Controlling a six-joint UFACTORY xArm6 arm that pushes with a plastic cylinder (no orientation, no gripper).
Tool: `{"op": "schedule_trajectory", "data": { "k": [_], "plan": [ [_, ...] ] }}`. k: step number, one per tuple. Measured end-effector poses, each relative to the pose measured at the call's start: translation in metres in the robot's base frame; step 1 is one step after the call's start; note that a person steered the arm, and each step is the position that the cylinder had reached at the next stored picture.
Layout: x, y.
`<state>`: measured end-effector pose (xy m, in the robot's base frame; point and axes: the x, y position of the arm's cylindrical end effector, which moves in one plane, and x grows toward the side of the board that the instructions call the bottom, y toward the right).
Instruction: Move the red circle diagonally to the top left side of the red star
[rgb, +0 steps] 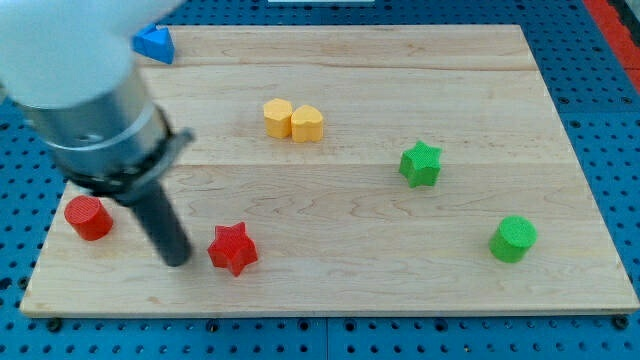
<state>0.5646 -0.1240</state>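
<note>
Red circle sits near the table's left edge, left of the red star. My tip rests between them, nearer the star. No jaws on this end effector, only a bare rod.

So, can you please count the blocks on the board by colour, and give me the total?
Red: 2, the red circle and the red star
Yellow: 2, the yellow blocks, touching
Green: 2, the green star and the green circle
Blue: 2, the blue triangle and another blue block, partly hidden
Total: 8
</note>
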Motion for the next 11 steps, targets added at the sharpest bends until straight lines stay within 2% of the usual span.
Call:
{"op": "schedule_trajectory", "data": {
  "k": [1,2,3,4,5,6,8,10,11],
  "plan": [
    [0.000,0.088],
    [0.004,0.133],
    [0.037,0.080],
    [0.052,-0.025],
    [0.048,-0.130],
    [0.026,-0.180],
    [-0.039,-0.164],
    [-0.041,-0.003],
    [-0.041,-0.024]
  ]
}}
